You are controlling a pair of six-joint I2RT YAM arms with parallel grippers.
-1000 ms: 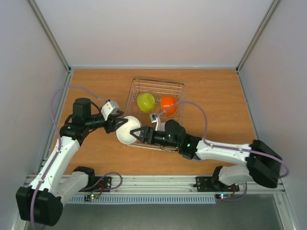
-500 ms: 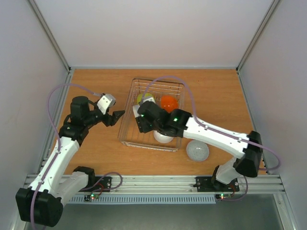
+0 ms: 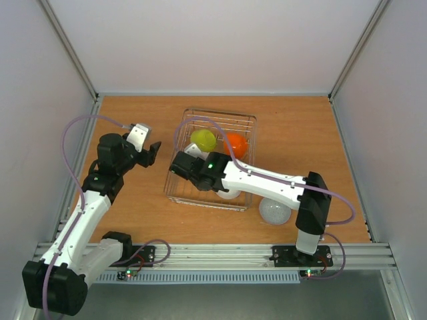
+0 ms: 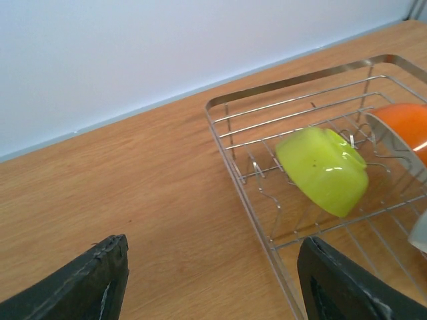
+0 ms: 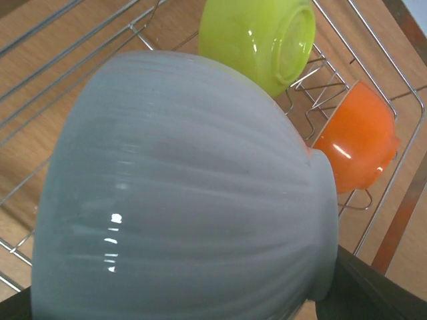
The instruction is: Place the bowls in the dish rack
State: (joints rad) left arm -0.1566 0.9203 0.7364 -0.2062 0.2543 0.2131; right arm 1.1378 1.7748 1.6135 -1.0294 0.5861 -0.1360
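The wire dish rack (image 3: 179, 140) holds a lime-yellow bowl (image 3: 203, 140) and an orange bowl (image 3: 235, 143), both tipped on edge at its far end. A pale grey bowl (image 3: 228, 195) lies at the rack's near side, partly under my right arm. My right gripper (image 3: 210, 187) holds another pale bowl over the rack. In the right wrist view the bowl (image 5: 180, 193) fills the frame, and the fingers (image 5: 377, 293) show only at the bottom corners, wide apart. My left gripper (image 3: 155, 150) is open and empty over the table, left of the rack (image 4: 240, 173). A third pale bowl (image 3: 275, 211) sits upside down on the table.
The wooden table (image 3: 133, 200) is walled by white panels on three sides. The third pale bowl lies just outside the rack's near right corner, close to my right arm's upright link (image 3: 312, 207). The left wrist view shows the lime bowl (image 4: 323, 170) and orange bowl (image 4: 403, 130).
A second ago both grippers met at the pale bowl left of the rack. The bowl now is in my right gripper, above the rack. My left gripper has drawn back to the left and my right arm has folded over the rack.
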